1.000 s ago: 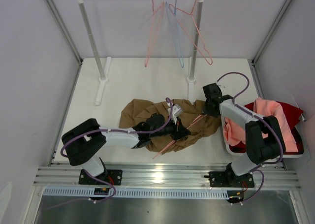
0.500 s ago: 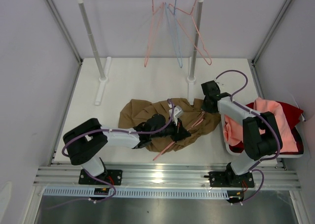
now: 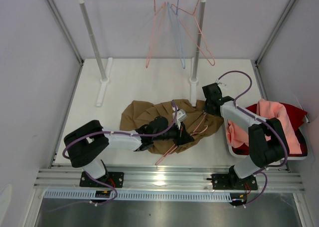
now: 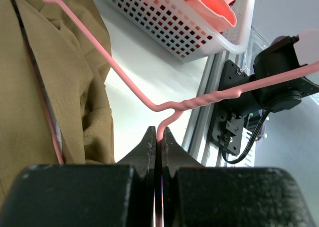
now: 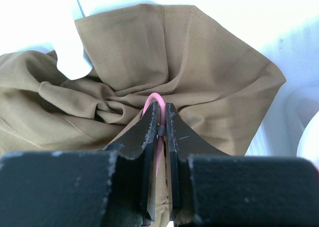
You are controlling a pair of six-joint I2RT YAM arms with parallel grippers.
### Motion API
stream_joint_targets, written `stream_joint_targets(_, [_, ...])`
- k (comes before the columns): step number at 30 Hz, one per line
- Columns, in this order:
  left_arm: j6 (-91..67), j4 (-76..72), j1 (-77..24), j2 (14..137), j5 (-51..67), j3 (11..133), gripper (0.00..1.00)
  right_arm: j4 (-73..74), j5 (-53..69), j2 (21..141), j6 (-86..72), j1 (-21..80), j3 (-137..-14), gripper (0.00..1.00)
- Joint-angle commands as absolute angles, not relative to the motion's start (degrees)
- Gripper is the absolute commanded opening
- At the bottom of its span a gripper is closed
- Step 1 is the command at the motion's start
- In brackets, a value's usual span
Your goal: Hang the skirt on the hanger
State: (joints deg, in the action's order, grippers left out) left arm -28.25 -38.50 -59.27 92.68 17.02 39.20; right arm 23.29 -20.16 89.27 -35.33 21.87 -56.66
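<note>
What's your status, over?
Left gripper shut on hanger neck. Right gripper shut on hanger wire, atop skirt. Skirt bunched, not yet hung. Nothing blocking.

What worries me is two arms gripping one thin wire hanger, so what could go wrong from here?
1. The left arm's fingers and the right arm's fingers both pinch the thin salmon-pink wire hanger; out-of-step moves could bend it or make it slip.
2. The right pinch sits among bunched folds of the tan-brown pleated cloth skirt, so cloth may get caught and dragged along.
</note>
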Motion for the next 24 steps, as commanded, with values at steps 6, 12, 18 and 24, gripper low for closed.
stream_joint_targets(6, [-27.95,-36.56,-57.83,93.08,10.99,39.64,0.0,26.72,-18.72,84.82,-34.98,25.4,-55.46,0.16])
stream_joint_targets(12, [-28.74,-36.65,-57.66,92.81,10.72,39.29,0.0,26.89,-18.98,83.15,-35.51,26.37,-53.88,0.2])
stream_joint_targets(18, [-29.62,-36.21,-57.22,92.29,10.55,39.11,0.0,27.6,-18.72,82.09,-35.68,26.81,-53.26,0.21])
stream_joint_targets(24, [-30.14,-36.12,-56.69,92.11,11.07,39.11,0.0,28.39,-18.19,81.04,-35.86,27.86,-53.0,0.21])
